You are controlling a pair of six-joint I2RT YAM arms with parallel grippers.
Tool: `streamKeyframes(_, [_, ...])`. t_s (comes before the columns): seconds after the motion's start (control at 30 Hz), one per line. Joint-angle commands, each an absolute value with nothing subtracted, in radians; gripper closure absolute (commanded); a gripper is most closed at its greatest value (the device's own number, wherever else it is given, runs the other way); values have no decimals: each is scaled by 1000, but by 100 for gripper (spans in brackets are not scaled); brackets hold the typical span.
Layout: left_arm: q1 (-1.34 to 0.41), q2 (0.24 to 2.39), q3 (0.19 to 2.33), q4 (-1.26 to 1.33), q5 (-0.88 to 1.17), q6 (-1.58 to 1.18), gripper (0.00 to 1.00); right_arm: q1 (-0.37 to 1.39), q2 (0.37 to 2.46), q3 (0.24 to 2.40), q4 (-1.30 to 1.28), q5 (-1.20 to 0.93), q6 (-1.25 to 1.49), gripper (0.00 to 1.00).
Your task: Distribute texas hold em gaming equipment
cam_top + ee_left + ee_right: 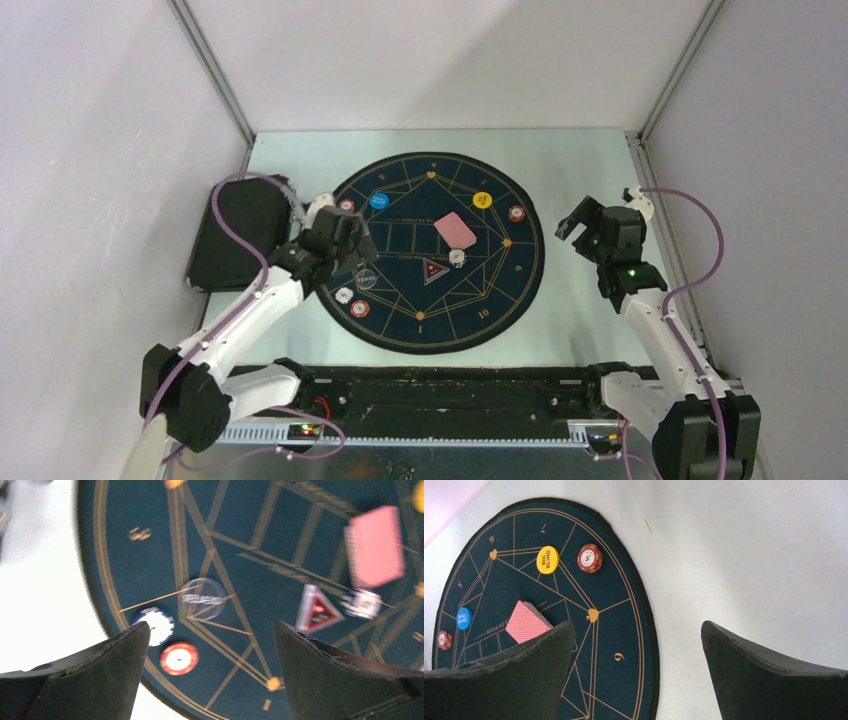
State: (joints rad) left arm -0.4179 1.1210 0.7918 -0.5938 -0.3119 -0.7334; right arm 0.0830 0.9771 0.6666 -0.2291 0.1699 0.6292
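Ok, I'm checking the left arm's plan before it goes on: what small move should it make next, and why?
Probably move the left gripper right, across the mat, toward the pink deck of cards. Its jaws stand open and empty, and that deck lies at the upper right in the wrist view, near the middle of the mat beside a white chip.

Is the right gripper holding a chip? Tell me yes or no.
No, the right gripper is open and nothing sits between its fingers.

Top camera looking down on whole table (580,160), left wrist peering close at mat (240,555), right wrist viewing farther off, both catching pink cards (526,622).
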Motion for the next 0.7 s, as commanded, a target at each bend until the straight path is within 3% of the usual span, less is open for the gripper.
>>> streamKeyframes(0.0, [-600, 1165, 954, -516, -322, -589, 0, 79, 969, 669, -197, 126, 610, 0])
streamKeyframes(0.2, [-757, 1455, 1206, -508, -283, -482, 0, 70, 974, 669, -197, 80, 606, 0])
streamKeyframes(0.67, [-787, 1853, 1451, -487, -85, -490, 2, 63, 984, 669, -204, 92, 602, 1])
